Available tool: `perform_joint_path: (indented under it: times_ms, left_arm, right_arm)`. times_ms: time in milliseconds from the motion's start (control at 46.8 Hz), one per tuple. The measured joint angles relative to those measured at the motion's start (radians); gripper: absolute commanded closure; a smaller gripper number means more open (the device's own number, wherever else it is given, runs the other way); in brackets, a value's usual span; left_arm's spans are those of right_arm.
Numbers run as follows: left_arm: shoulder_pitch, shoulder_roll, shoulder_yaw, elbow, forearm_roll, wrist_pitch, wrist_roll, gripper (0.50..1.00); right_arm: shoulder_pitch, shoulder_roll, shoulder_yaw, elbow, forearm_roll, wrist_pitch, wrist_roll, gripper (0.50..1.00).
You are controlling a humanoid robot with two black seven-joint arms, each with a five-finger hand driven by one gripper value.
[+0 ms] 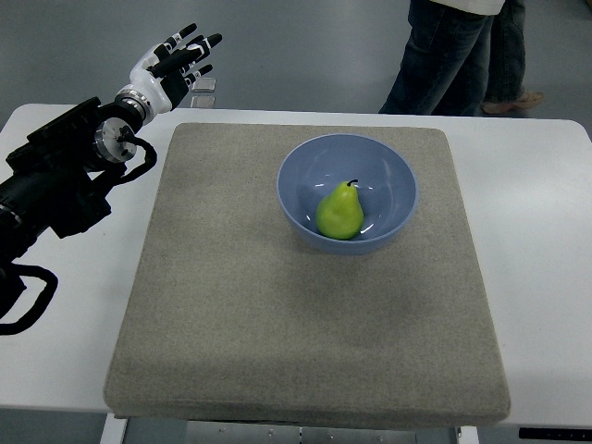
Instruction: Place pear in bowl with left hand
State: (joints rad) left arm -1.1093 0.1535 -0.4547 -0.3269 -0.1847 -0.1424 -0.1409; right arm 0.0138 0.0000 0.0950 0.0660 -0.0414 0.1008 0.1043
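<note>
A green pear (340,212) with a dark stem lies inside the blue bowl (305,163), which stands on the grey mat toward the back. My left hand (178,61) is raised at the table's far left corner, well away from the bowl. Its fingers are spread and hold nothing. The black left arm runs in from the left edge.
The grey mat (277,305) covers most of the white table (536,240). A person's legs (458,55) stand behind the table's far edge at the upper right. A small pale object (203,86) lies just beyond the far edge near my hand.
</note>
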Motion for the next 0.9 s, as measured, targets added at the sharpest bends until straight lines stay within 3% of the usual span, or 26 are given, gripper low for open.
perform_joint_path:
  times_ms: [150, 492, 898]
  left_arm:
    - [0.000, 0.000, -0.001, -0.003, 0.002, 0.000, -0.007, 0.510]
    - [-0.003, 0.000, -0.002, -0.008, 0.010, -0.004, -0.013, 0.508]
    - [-0.002, 0.004, -0.016, -0.006, 0.002, -0.081, -0.030, 0.508]
  right_arm:
    - [0.000, 0.000, 0.000, 0.000, 0.000, 0.000, 0.000, 0.574]
    - [0.000, 0.000, 0.000, 0.000, 0.000, 0.000, 0.000, 0.574]
    - [0.000, 0.000, 0.000, 0.000, 0.000, 0.000, 0.000, 0.574]
